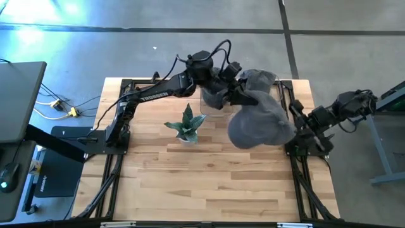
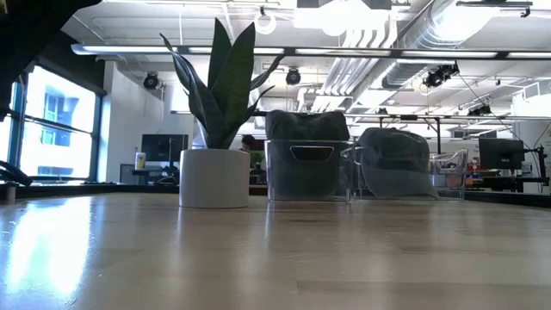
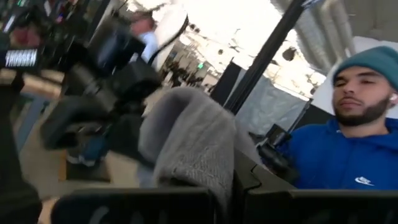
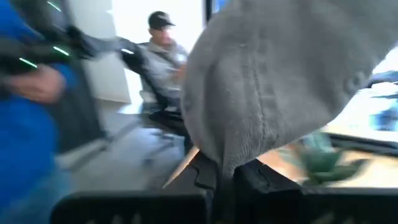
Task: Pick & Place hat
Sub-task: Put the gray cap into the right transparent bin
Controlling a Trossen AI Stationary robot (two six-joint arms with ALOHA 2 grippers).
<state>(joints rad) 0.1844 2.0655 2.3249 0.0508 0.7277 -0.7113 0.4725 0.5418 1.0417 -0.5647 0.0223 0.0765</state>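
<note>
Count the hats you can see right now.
3. One grey hat is gripped by the right gripper above the table; two more hats sit in the clear bins. More may be hidden.

The left arm is extended from its base at the table's left edge diagonally toward the far centre, wrist bent. The left gripper (image 1: 243, 96) is closed on grey hat fabric (image 3: 193, 146). The right arm is folded at the table's right edge, forearm directed inward. The right gripper (image 4: 225, 177) is clamped on the same hat.
</note>
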